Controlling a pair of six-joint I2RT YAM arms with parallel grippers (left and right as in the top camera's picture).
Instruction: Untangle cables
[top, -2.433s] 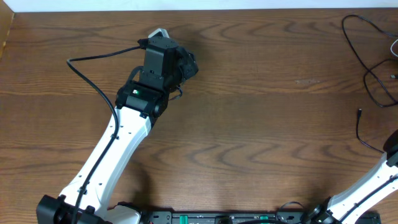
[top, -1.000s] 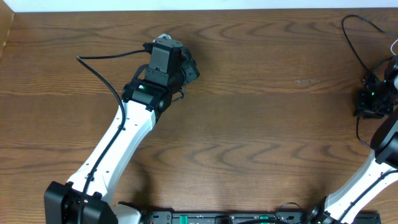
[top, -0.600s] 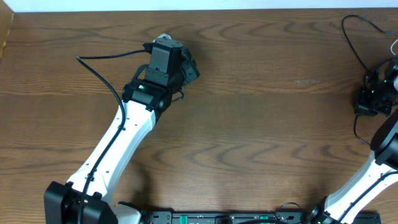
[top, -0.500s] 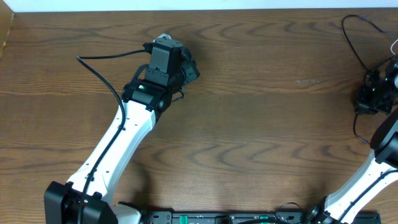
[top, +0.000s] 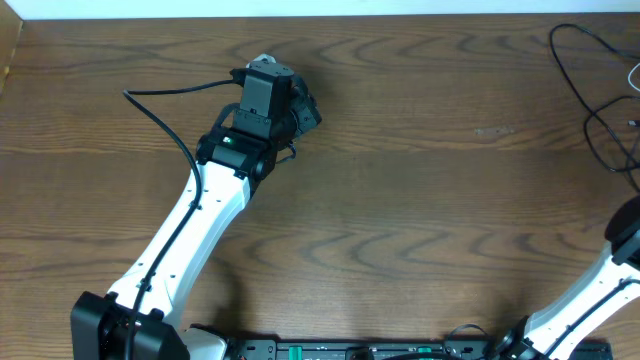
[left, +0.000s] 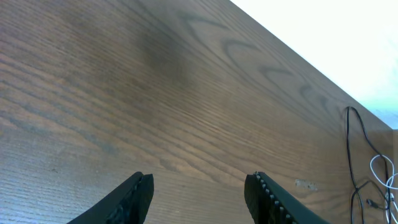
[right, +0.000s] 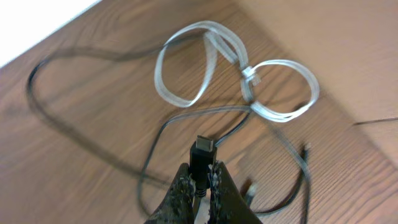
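In the right wrist view my right gripper (right: 199, 168) is shut on the small plug (right: 202, 151) of the black cable (right: 211, 111), held above the wood. The rest of that cable trails in loops below it. The white cable (right: 247, 76) lies in two loops with a knot between them, crossing the black one. Overhead, the black cable (top: 573, 82) and a bit of the white cable (top: 634, 72) lie at the far right edge; my right gripper is outside that view. My left gripper (top: 310, 108) hovers at the upper left, open and holding nothing (left: 199, 193).
The brown wooden table (top: 420, 200) fills the views, with a pale wall behind its back edge. The left arm's own thick black wire (top: 165, 110) arcs beside it. The right arm's white link (top: 600, 290) rises from the bottom right. From the left wrist, both cables (left: 351, 149) show far off.
My right gripper closed on the black cable's plug and carried it off the right edge of the overhead view; the loose plug end is gone from the table. The left arm sank slightly.
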